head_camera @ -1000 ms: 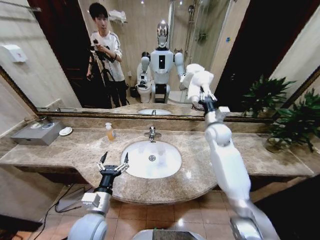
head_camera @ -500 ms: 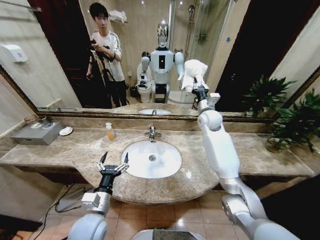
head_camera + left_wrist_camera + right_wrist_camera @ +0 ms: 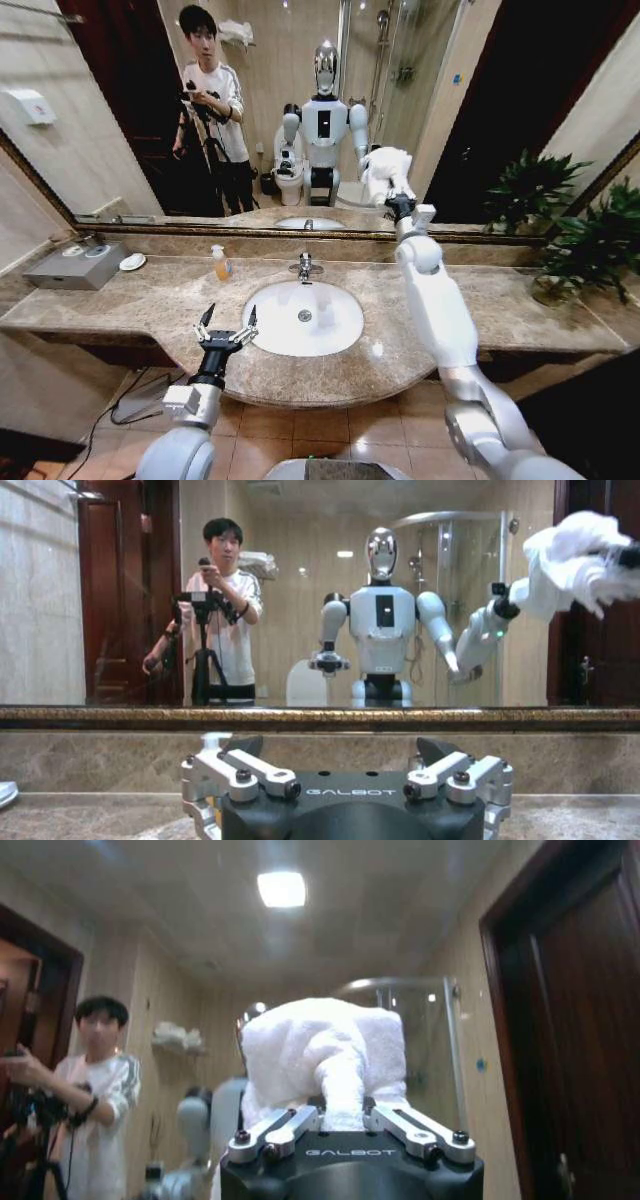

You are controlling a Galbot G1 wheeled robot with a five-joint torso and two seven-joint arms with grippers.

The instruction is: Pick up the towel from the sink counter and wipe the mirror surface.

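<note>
At the far left of the tabletop (image 3: 150, 300) a grey box (image 3: 75, 265) and a small white dish (image 3: 131, 262) are sitting near the back edge, with a white dispenser (image 3: 28, 106) hanging on the wall above them. The left hand (image 3: 226, 325) is hovering over the near rim of the tabletop, just left of the basin (image 3: 303, 318), its two fingers (image 3: 243, 768) spread apart and grasping nothing. An orange soap bottle (image 3: 219, 263) is standing at the far edge, left of the faucet (image 3: 304, 266), which is rising behind the white oval basin. Above the tabletop the mirror (image 3: 120, 150) is stretching across the wall, reflecting the room and the robot. To the right of the faucet, the right arm is reaching up and away toward the glass, and the right hand (image 3: 398, 204) is clenching the towel (image 3: 384, 171), a bunched white cloth that is lying against the lower part of the mirror, just above its dark frame. In the right wrist view the towel (image 3: 322, 1059) is bulging out from between the closed fingers (image 3: 283, 1128). At the far right of the tabletop a green plant (image 3: 590, 245) is standing beside the mirror.
</note>
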